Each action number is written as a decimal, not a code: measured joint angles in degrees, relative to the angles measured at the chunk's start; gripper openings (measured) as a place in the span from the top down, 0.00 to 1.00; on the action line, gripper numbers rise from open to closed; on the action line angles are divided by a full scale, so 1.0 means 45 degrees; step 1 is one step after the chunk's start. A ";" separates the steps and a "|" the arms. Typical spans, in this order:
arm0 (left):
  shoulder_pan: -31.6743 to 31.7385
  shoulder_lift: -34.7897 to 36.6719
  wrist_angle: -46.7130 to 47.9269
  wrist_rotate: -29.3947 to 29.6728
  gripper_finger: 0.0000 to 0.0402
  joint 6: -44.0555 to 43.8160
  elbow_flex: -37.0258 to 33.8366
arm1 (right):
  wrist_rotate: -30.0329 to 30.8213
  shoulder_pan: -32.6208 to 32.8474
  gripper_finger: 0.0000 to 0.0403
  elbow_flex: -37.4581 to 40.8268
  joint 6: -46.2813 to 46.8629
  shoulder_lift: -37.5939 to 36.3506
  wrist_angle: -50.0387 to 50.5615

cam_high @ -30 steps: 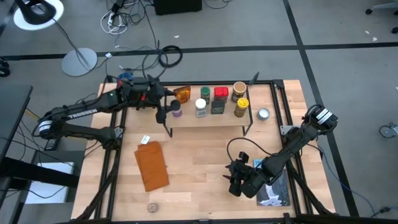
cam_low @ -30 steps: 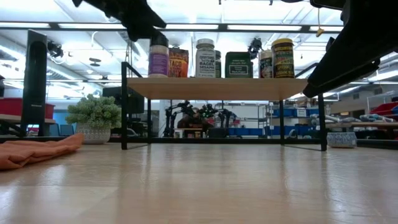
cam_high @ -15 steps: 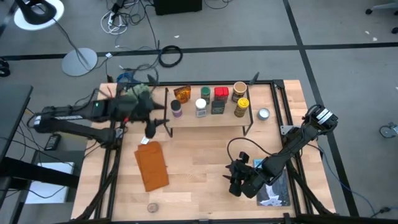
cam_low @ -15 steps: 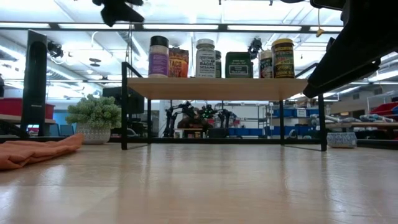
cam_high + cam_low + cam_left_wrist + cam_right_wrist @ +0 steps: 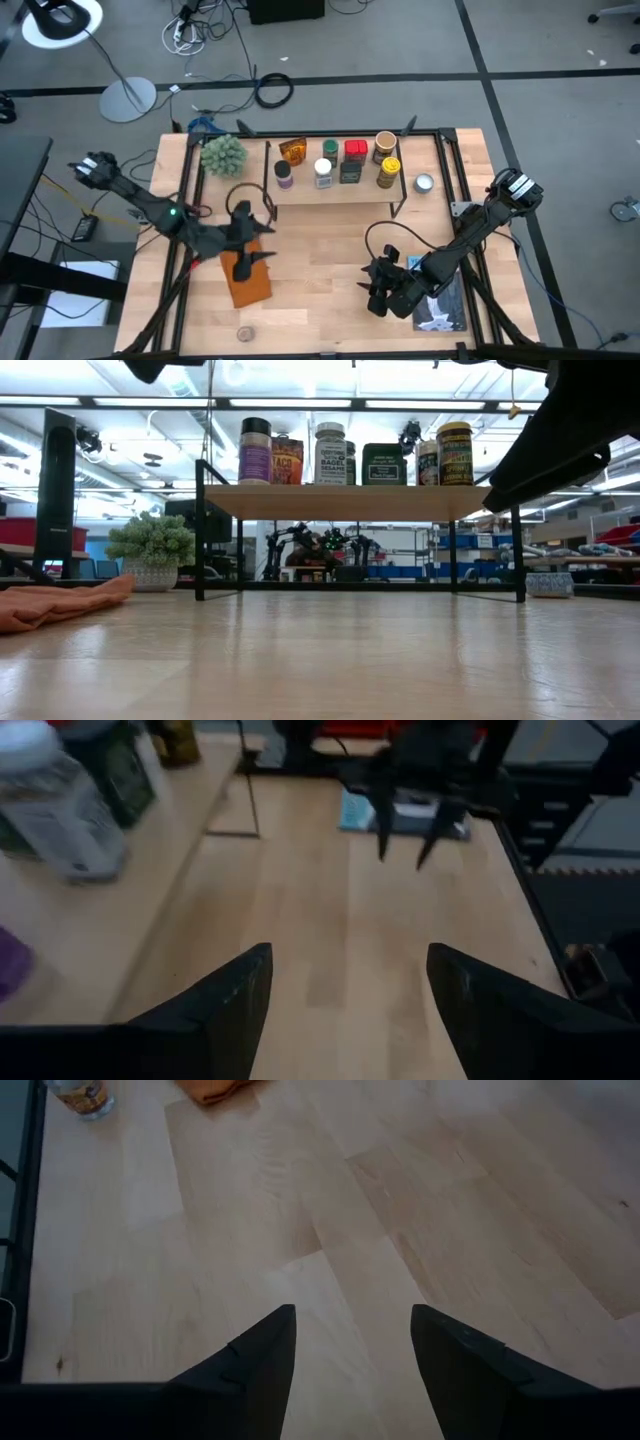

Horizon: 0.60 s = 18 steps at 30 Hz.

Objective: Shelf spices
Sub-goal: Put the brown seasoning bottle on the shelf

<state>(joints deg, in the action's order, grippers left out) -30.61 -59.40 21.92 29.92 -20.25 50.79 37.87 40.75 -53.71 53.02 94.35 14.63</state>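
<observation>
Your left gripper (image 5: 250,240) hangs over the orange-brown cloth (image 5: 247,278), jaws spread and holding nothing. Your right gripper (image 5: 377,292) waits with jaws apart over bare table (image 5: 320,260); eight spice containers stand on the shelf (image 5: 335,190).

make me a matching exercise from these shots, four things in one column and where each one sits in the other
Things:
1. purple jar
2. plant
3. orange-brown cloth
4. small tin

Places:
a. on the tabletop just off the shelf's right end
b. flat on the table under the left gripper
c. at the shelf's left end
d. back left of the table, beside the shelf

Pairs: 1-c, 2-d, 3-b, 4-a
</observation>
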 joint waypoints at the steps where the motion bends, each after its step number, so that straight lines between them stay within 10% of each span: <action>1: -0.0211 -0.0217 0.0154 0.0022 0.33 -0.0321 0.0117 | -0.0005 0.0000 0.51 0.0000 0.0009 0.0000 -0.0027; 18: -0.2748 -0.4310 0.5042 -0.2212 0.33 -0.9284 0.2425 | -0.0004 0.0000 0.51 0.0000 0.0209 0.0000 -0.0068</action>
<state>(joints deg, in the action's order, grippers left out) -42.97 -78.80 44.61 19.97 -62.03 61.70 37.85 40.75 -53.71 53.95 94.35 14.32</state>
